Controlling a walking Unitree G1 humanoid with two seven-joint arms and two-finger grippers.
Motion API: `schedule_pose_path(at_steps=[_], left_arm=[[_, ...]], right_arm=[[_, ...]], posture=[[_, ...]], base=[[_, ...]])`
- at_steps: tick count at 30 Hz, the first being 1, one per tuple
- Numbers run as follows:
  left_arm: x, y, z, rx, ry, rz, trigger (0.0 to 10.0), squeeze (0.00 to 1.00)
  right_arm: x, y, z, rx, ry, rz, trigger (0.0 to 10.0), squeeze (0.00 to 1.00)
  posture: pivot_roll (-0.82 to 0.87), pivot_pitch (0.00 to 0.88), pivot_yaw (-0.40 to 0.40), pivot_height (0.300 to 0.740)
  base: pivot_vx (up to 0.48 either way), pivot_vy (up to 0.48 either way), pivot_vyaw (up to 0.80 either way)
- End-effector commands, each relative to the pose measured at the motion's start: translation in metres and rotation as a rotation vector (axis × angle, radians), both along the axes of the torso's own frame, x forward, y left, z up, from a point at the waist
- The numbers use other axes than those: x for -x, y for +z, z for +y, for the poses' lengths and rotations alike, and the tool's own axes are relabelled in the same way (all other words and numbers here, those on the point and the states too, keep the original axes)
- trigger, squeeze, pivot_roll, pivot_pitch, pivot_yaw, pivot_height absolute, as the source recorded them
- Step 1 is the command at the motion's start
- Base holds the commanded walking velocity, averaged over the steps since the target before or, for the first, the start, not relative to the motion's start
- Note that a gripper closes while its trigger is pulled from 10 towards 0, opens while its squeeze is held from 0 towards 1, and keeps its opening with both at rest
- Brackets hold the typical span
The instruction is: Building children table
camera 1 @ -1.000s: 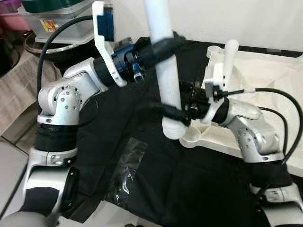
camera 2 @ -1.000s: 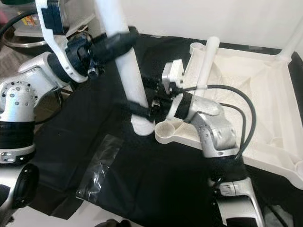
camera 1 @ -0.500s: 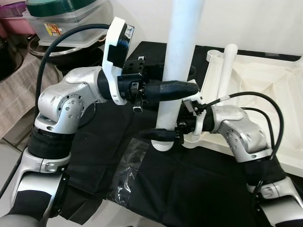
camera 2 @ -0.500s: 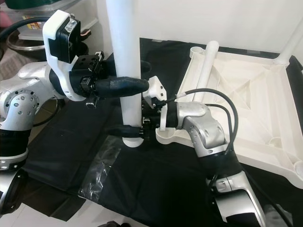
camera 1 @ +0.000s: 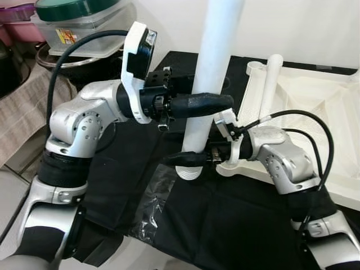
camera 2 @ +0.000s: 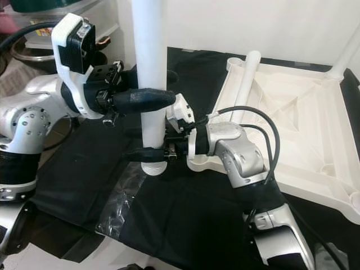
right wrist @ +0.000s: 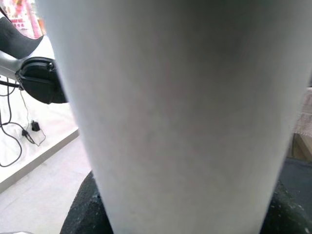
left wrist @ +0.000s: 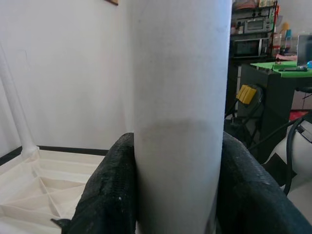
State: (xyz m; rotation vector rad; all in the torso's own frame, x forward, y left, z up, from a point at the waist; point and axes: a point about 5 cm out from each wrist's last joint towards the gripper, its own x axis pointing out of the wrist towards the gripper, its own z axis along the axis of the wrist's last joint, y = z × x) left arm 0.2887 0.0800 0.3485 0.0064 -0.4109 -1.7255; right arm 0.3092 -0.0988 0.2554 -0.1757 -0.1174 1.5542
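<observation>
I hold a long white table leg (camera 1: 212,67) almost upright over the black cloth, its ribbed lower end (camera 1: 188,171) just left of the tabletop's near corner. My left gripper (camera 1: 216,102) is shut on the leg at mid-height; in the left wrist view its black fingers (left wrist: 109,190) press both sides of the leg (left wrist: 178,122). My right gripper (camera 1: 188,159) is shut on the leg close to its lower end, and the leg (right wrist: 185,122) stands right before the right wrist camera. The white tabletop (camera 2: 304,129) lies upside down at the right, with another leg (camera 2: 246,84) lying on it along its left side.
A black cloth (camera 1: 225,225) covers the work surface, with a clear plastic bag (camera 1: 149,202) lying on it near the front. Plastic containers (camera 1: 73,28) and a bowl are stacked at the back left. A further white leg (camera 2: 349,50) rises at the tabletop's far right corner.
The leg has swung from a tilt to nearly upright, and its lower end has moved left, away from the tabletop's corner. Both grippers kept hold of it.
</observation>
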Motion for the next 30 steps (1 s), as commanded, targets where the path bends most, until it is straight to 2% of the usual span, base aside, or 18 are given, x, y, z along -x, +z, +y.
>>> schedule_pose_path(at_steps=[1, 3, 4, 5, 7, 10, 13, 14, 16, 19, 20, 22, 23, 25, 26, 28, 29, 30], left_arm=[[0.007, -0.012, -0.018, -0.049, -0.122, 0.034, 0.0, 0.0], [0.005, -0.012, -0.018, -0.045, -0.113, 0.053, 0.0, 0.0], [0.001, -0.012, -0.017, -0.043, -0.077, 0.075, 5.5, 1.0], [-0.004, -0.012, -0.014, -0.042, -0.028, 0.081, 10.0, 1.0], [-0.004, -0.012, -0.014, -0.042, -0.028, 0.081, 10.0, 1.0], [-0.012, -0.011, -0.005, -0.005, 0.075, 0.093, 10.0, 1.0], [-0.028, -0.023, 0.029, 0.059, 0.352, 0.117, 10.0, 1.0], [-0.032, -0.032, 0.042, 0.07, 0.451, 0.135, 10.0, 1.0], [-0.035, -0.045, 0.056, 0.086, 0.579, 0.167, 10.0, 1.0], [-0.035, -0.065, 0.074, 0.117, 0.778, 0.202, 10.0, 1.0], [-0.035, -0.065, 0.074, 0.117, 0.778, 0.202, 10.0, 1.0], [-0.032, -0.08, 0.08, 0.129, 0.879, 0.228, 10.0, 1.0], [-0.029, -0.085, 0.082, 0.135, 0.91, 0.243, 10.0, 0.8], [-0.025, -0.09, 0.083, 0.14, 0.938, 0.253, 10.0, 0.8], [-0.02, -0.094, 0.083, 0.154, 0.962, 0.268, 10.0, 0.0], [-0.015, -0.097, 0.082, 0.165, 0.983, 0.275, 10.0, 0.0], [-0.008, -0.098, 0.082, 0.19, 1.009, 0.289, 10.0, 0.0], [-0.008, -0.098, 0.082, 0.19, 1.009, 0.289, 10.0, 0.0]], right_arm=[[0.001, 0.013, 0.005, -0.039, 0.009, -0.035, 0.0, 0.0], [0.001, 0.013, 0.004, -0.044, 0.004, -0.033, 0.0, 0.0], [0.0, 0.013, 0.003, -0.05, -0.009, -0.031, 0.0, 0.0], [-0.002, 0.013, 0.001, -0.058, -0.033, -0.03, 0.0, 0.0], [-0.002, 0.013, 0.001, -0.058, -0.033, -0.03, 0.0, 0.0], [-0.008, 0.014, -0.005, -0.077, -0.102, -0.027, 0.0, 0.0], [-0.025, 0.017, -0.029, -0.094, -0.27, -0.025, 0.0, 0.0], [-0.028, 0.018, -0.038, -0.09, -0.305, -0.024, 0.0, 0.0], [-0.029, 0.019, -0.047, -0.079, -0.329, -0.021, 0.0, 0.0], [-0.028, 0.018, -0.057, -0.051, -0.335, -0.008, 0.0, 0.0], [-0.028, 0.018, -0.057, -0.051, -0.335, -0.008, 0.0, 0.0], [-0.027, 0.016, -0.061, -0.033, -0.322, 0.015, 0.0, 0.0], [-0.027, 0.015, -0.062, -0.027, -0.312, 0.029, 1.6, 0.0], [-0.025, 0.015, -0.062, -0.017, -0.299, 0.039, 1.6, 0.0], [-0.023, 0.014, -0.062, -0.006, -0.273, 0.048, 10.0, 0.0], [-0.021, 0.014, -0.06, 0.004, -0.239, 0.054, 10.0, 0.0], [-0.018, 0.014, -0.056, 0.013, -0.181, 0.068, 10.0, 0.0], [-0.018, 0.014, -0.056, 0.013, -0.181, 0.068, 10.0, 0.0]], posture=[[0.03, 0.13, 0.066, 0.74], [0.03, 0.13, 0.067, 0.74], [0.03, 0.134, 0.066, 0.74], [0.03, 0.135, 0.066, 0.74], [0.03, 0.135, 0.066, 0.74], [0.03, 0.144, 0.068, 0.74], [0.03, 0.174, 0.072, 0.74], [0.03, 0.188, 0.075, 0.74], [0.03, 0.216, 0.079, 0.74], [0.03, 0.245, 0.08, 0.74], [0.03, 0.245, 0.08, 0.74], [0.03, 0.277, 0.08, 0.74], [0.03, 0.277, 0.08, 0.74], [0.02, 0.294, 0.082, 0.74], [0.02, 0.311, 0.084, 0.74], [0.03, 0.326, 0.084, 0.74], [0.03, 0.34, 0.083, 0.74], [0.03, 0.34, 0.083, 0.74]], base=[[0.0, 0.0, 0.0], [0.0, 0.0, 0.0], [0.0, 0.0, 0.0], [0.0, 0.0, 0.0], [0.0, 0.0, 0.0], [0.0, 0.0, 0.0], [0.0, 0.0, 0.0], [0.0, 0.0, 0.0], [0.0, 0.0, 0.0], [0.0, 0.0, 0.0], [0.0, 0.0, 0.0], [0.0, 0.0, 0.0], [0.0, 0.0, 0.0], [0.0, 0.0, 0.0], [0.0, 0.0, 0.0], [0.0, 0.0, 0.0], [0.0, 0.0, 0.0], [0.0, 0.0, 0.0]])
